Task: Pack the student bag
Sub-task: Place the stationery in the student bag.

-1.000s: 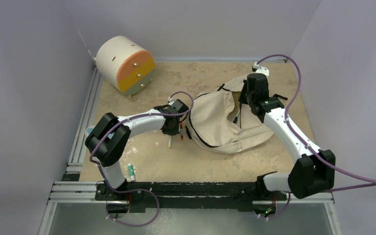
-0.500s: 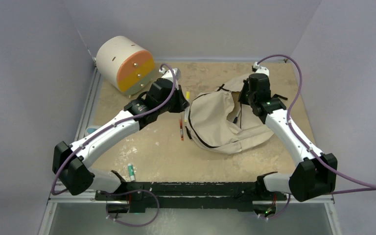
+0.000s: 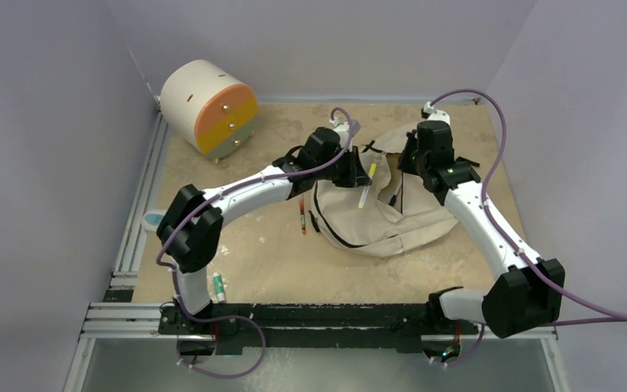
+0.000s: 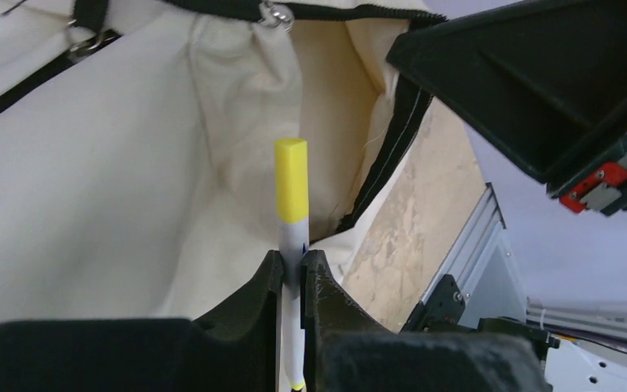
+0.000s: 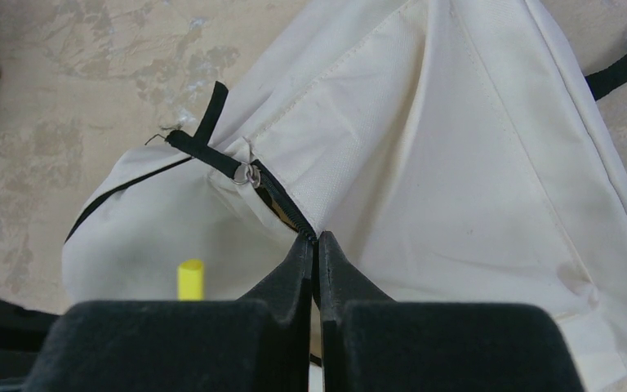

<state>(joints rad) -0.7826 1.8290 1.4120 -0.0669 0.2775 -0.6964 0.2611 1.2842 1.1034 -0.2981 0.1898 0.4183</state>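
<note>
The student bag lies in the middle of the table, cream with black zipper lines, its mouth held up. My left gripper hovers over that mouth, shut on a white marker. In the left wrist view the marker's yellow cap sticks out past my fingers toward the bag's inside. My right gripper is shut on the bag's zipper edge, just below the metal zipper pull. The yellow cap also shows low in the right wrist view.
A cream cylindrical drawer unit with an orange front stands at the back left. A red pen lies on the table left of the bag. A green-ended marker lies near the front left by the rail. The right arm's black body hangs close to the right of my left gripper.
The left arm lifted the yellow-capped marker from the table left of the bag, swung back toward the drawer unit, then right over the bag's mouth. The right gripper kept holding the zipper edge.
</note>
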